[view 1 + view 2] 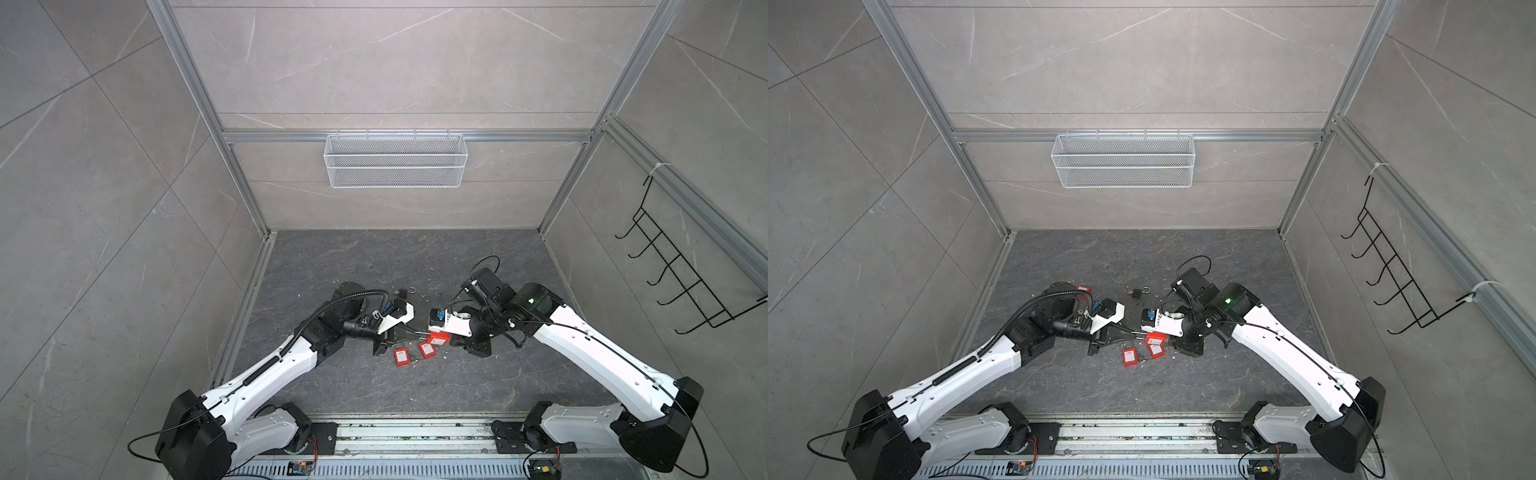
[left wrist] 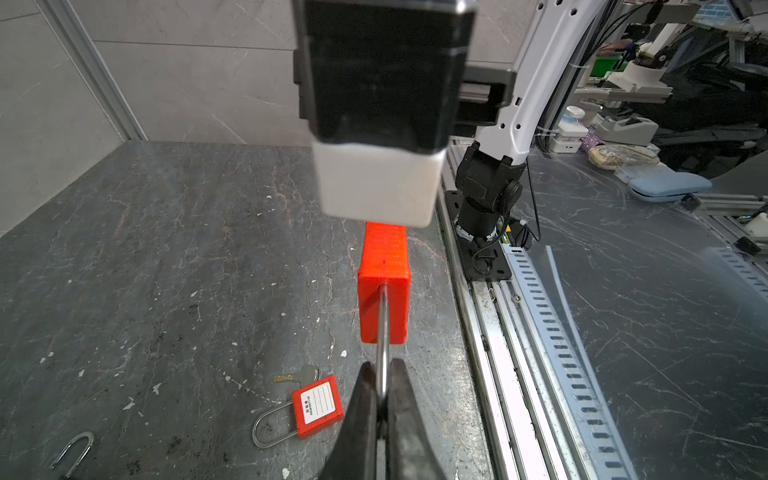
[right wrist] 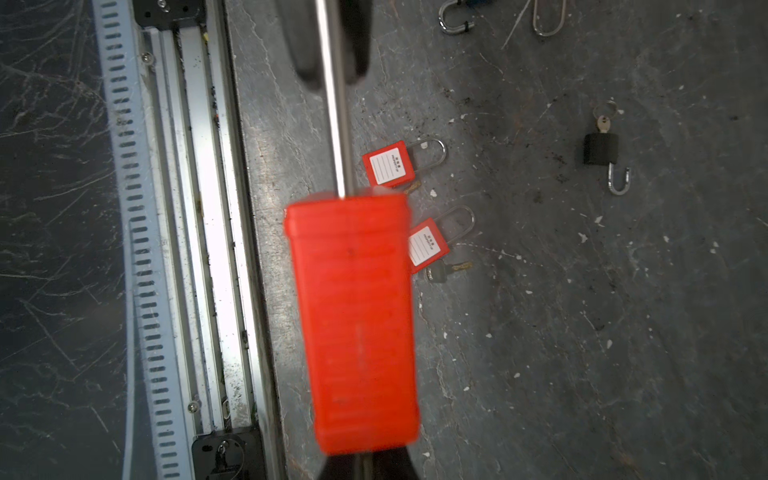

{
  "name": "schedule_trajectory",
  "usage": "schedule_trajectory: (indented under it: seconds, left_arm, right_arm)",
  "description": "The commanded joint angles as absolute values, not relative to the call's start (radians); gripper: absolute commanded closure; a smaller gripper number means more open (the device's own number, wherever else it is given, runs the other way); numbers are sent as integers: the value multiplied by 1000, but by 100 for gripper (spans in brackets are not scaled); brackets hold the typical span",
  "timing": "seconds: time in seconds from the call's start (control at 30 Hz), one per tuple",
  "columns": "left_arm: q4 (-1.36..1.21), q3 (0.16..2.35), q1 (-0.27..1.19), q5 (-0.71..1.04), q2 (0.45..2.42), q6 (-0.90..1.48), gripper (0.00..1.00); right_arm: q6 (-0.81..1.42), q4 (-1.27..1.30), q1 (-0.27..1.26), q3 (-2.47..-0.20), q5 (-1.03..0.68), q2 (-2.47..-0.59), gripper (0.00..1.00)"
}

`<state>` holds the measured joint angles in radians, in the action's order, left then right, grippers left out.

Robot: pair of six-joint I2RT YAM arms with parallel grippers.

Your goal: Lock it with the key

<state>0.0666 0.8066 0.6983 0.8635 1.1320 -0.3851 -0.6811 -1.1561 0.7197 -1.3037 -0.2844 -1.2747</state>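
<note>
Even diffuse light, soft shadows, blurred close-ups

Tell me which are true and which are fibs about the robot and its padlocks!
1. The left pincer pinches the held red padlock's metal loop. True.
2. A key lies beside a red padlock on the table. True.
3. The black padlock's loop is closed. False: it is swung open.
4. The white basket sits on the table. False: it hangs on the back wall.

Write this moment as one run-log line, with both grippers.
left gripper: shut on steel shackle | red plastic padlock body: raised above dark table | right gripper: shut at body's base end
</note>
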Motion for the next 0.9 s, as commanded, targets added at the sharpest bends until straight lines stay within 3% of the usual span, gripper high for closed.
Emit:
schedule_trajectory:
  seconds: [0.0,0.87]
  left_arm:
    - [86,860,701,896,1125,-428,100]
    - [434,938,620,772,1045,-700,100]
  right_arm:
    - [-688,-1180,715,-1308,-289,-1271,100]
    - [-688,-1162,648,-1139,-277,-1190,100]
